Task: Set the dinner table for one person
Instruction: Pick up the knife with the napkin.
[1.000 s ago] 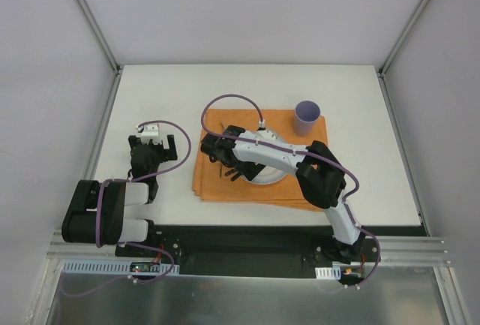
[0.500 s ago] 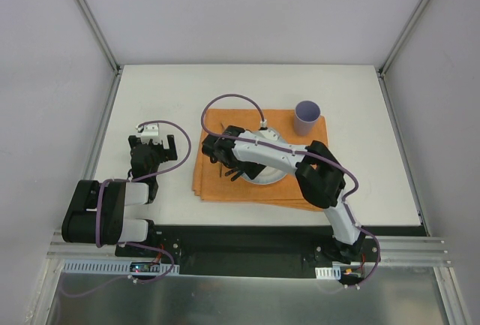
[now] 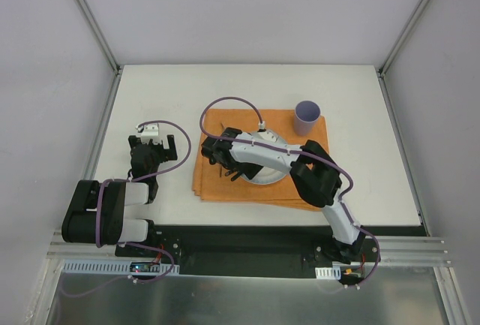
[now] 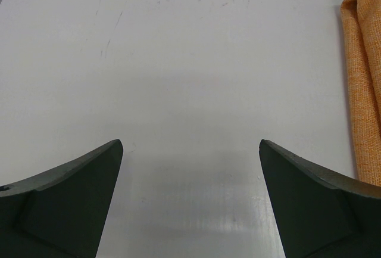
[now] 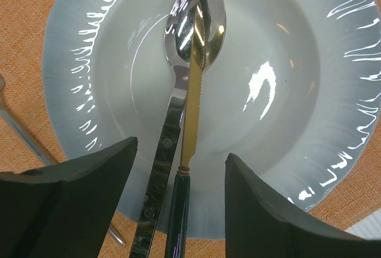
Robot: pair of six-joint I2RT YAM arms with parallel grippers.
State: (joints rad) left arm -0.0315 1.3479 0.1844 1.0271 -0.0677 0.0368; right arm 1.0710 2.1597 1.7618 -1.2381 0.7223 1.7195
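Note:
A white plate [image 5: 333, 121] sits on the orange placemat [image 5: 24, 8], and in it lie a steel spoon [image 5: 196, 19] and a gold-bladed knife [image 5: 191, 115] with a dark green handle, side by side. My right gripper [image 5: 181, 149] hovers low over the plate's near rim. Its jaws stand apart on either side of both handles, touching neither, so it is open. In the top view this gripper [image 3: 225, 164] is at the plate's [image 3: 264, 177] left side. My left gripper [image 4: 190, 143] is wide open and holds nothing above the bare white dinner table [image 4: 190, 61], left of the placemat [image 4: 363, 91].
A purple cup [image 3: 306, 118] stands upright on the placemat's [image 3: 225, 190] far right corner. A thin metal utensil handle [image 5: 24, 133] lies on the cloth left of the plate. The left gripper [image 3: 154, 143] rests near the table's [image 3: 360, 160] left edge.
The right gripper's jaws have narrowed around the spoon and knife handles, and that arm has edged slightly left. The left arm has not moved.

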